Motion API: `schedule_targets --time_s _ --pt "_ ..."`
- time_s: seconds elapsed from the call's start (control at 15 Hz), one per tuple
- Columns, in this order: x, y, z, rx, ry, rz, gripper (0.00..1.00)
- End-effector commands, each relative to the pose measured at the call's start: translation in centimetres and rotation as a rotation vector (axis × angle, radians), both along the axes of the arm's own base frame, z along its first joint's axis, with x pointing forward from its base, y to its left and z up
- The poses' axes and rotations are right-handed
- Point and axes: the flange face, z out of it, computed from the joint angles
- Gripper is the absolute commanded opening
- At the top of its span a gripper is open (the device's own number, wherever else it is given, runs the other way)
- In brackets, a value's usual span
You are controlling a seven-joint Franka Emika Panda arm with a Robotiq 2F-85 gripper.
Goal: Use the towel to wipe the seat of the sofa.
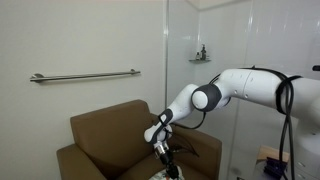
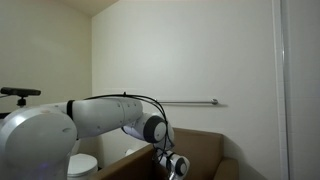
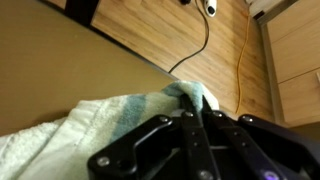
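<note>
A brown sofa [image 1: 100, 135] stands against the white wall; in an exterior view only its arm and back [image 2: 205, 150] show. My gripper [image 1: 163, 152] hangs low over the sofa seat, fingers pointing down. In the wrist view the gripper [image 3: 190, 110] is shut on a white towel with pale green stripes [image 3: 110, 120], which lies on the tan sofa seat [image 3: 60, 70]. The towel's corner is pinched between the two fingers. A bit of the towel [image 1: 160, 174] shows at the bottom edge of an exterior view.
A metal grab rail [image 1: 85, 76] is fixed to the wall above the sofa. A small shelf with objects [image 1: 200, 56] hangs on the wall. The wrist view shows a wooden floor [image 3: 190, 30] with a black cable and a yellow cable [image 3: 240, 60].
</note>
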Motion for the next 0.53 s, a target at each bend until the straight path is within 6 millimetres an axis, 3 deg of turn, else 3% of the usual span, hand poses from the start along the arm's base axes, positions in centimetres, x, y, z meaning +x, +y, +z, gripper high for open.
schedule_targets --time_s 0.0,0.2,0.47 --pt "-2.8 0.8 3.4 0.031 0.105 0.0 0.05" --pt "-3.9 0.4 4.6 0.007 0.116 -0.035 0.05" --pt "-3.6 -3.5 2.9 -0.011 0.157 -0.099 0.05"
